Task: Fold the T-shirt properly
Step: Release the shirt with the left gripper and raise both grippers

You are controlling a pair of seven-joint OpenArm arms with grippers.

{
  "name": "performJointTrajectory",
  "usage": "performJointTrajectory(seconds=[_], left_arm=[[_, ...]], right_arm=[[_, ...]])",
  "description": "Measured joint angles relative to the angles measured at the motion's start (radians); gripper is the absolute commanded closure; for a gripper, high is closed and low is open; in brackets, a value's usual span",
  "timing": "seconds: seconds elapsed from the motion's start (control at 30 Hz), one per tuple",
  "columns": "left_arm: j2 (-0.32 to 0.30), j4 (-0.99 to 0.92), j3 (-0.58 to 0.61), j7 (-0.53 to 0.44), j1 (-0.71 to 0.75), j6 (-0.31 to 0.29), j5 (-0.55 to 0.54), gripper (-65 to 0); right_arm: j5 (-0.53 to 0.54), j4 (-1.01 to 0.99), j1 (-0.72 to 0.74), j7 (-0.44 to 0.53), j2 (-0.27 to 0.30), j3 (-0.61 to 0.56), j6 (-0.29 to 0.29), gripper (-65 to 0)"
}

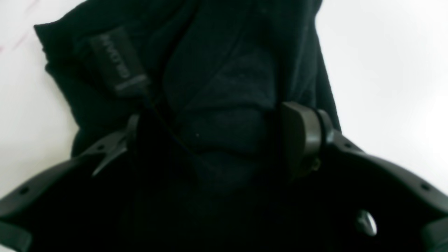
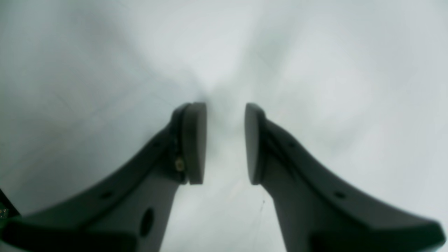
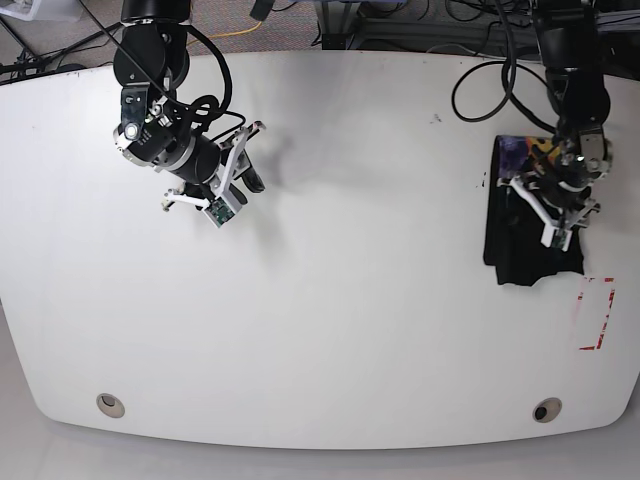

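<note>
T-shirt: the black T-shirt (image 3: 527, 225) lies at the right of the base view as a small, narrow folded bundle on the white table (image 3: 350, 300); a purplish-blue print shows at its upper edge.

Left gripper: the left gripper (image 1: 210, 140) stands over the bundle with its jaws set wide, black cloth filling the space between them. In the left wrist view one pad (image 1: 301, 136) touches the cloth; whether the jaws clamp the bundle or merely straddle it cannot be told.

Right gripper: the right gripper (image 2: 225, 143) hangs at the upper left of the base view, well apart from the garment, jaws parted by a narrow gap and empty, with only bare table beneath.

Step in hand: judged late; the folds look made, and the left arm is taking hold of the finished bundle.

Next move: probably to carry the bundle to the right edge of the table.

Hidden: the left gripper and its wrist cover the middle of the bundle in the base view.

Hard to make out: a sewn label (image 1: 117, 61) in the upper left of the left wrist view carries lettering too blurred to read; dark cloth hides the layers' edges.

Red marking: a red outline (image 3: 597, 314) lies on the table just below the bundle's right.
</note>
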Motion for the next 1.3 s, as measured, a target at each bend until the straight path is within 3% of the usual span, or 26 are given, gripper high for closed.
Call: performJointTrajectory(seconds=[0.2, 0.47, 0.7, 1.03, 1.2, 1.3], left_arm=[[-0.066, -0.097, -0.135, -0.005, -0.007, -0.116, -0.005, -44.0], [-0.203, -0.247, -0.2, -0.051, -0.002, -0.174, 0.0, -44.0], [-0.27, -0.277, -0.201, -0.032, -0.007, -0.239, 0.03, -44.0], [-0.255, 0.001, -0.236, -0.006, -0.012, -0.253, 0.05, -43.9], [-0.167, 0.193, -0.239, 0.028, 0.031, -0.256, 0.064, -43.9], [-0.079, 0.319, -0.235, 0.02, 0.066, -0.248, 0.059, -43.9]], right_arm=[[-0.002, 0.0, 0.0, 0.001, -0.001, -0.003, 0.0, -17.3], [0.001, 0.001, -0.002, 0.001, -0.001, -0.003, 0.0, -17.3], [0.001, 0.001, -0.002, 0.001, -0.001, -0.003, 0.0, -17.3], [-0.011, 0.001, -0.002, 0.037, 0.0, -0.001, 0.0, -17.3], [-0.003, -0.011, -0.023, 0.19, 0.025, 0.014, -0.003, -17.3], [-0.016, -0.051, -0.034, 0.262, 0.032, 0.056, -0.009, -17.3]])
